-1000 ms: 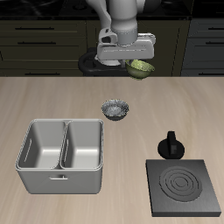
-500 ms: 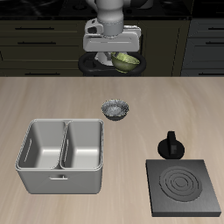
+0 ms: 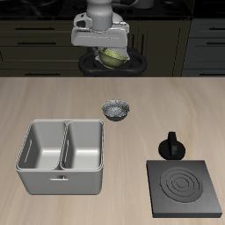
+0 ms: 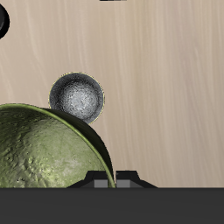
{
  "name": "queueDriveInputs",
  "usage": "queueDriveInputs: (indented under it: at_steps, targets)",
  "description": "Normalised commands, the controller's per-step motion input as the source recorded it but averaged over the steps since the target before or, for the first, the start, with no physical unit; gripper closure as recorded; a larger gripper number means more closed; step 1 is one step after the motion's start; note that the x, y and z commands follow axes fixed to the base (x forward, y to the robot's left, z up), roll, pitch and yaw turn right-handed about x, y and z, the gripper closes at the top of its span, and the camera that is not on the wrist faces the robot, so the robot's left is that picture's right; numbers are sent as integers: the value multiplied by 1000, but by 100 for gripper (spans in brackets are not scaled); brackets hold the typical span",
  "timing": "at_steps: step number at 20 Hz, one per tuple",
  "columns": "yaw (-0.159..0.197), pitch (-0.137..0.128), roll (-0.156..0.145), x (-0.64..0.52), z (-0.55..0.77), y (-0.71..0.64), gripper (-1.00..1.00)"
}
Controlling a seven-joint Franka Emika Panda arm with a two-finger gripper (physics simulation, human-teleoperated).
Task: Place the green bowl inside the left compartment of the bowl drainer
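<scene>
The green bowl [image 3: 114, 60] hangs tilted high above the table's back edge, and my gripper [image 3: 109, 54] is shut on its rim. In the wrist view the green bowl [image 4: 44, 149] fills a large area close to the camera, its speckled olive surface showing. The bowl drainer [image 3: 61, 178], a light-grey tub with two wells, stands near the table's front edge, far below and forward of the gripper. Its left compartment [image 3: 42, 145] holds nothing.
A grey-and-white patterned bowl [image 3: 115, 110] sits on the table between the gripper and the drainer, also seen in the wrist view as the patterned bowl [image 4: 77, 96]. A black square plate with rings [image 3: 184, 186] lies at the front, with a black knobbed object [image 3: 171, 146] just behind it.
The gripper has carried the green bowl sideways along the table's back, toward the drainer's side, and the bowl has turned in the grasp. Nothing on the table moved.
</scene>
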Motion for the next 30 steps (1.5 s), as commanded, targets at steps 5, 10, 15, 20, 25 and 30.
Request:
queueDriveInputs:
  at_steps: [5, 10, 15, 20, 25, 30]
  targets:
    - [7, -18, 4, 85, 148, -78, 100]
    - [30, -8, 33, 360, 214, 45, 100]
    - [2, -18, 31, 294, 223, 63, 100]
    - [24, -5, 13, 341, 100, 7, 100]
    - [44, 19, -17, 444, 74, -199, 100]
    - [21, -7, -20, 346, 138, -230, 100]
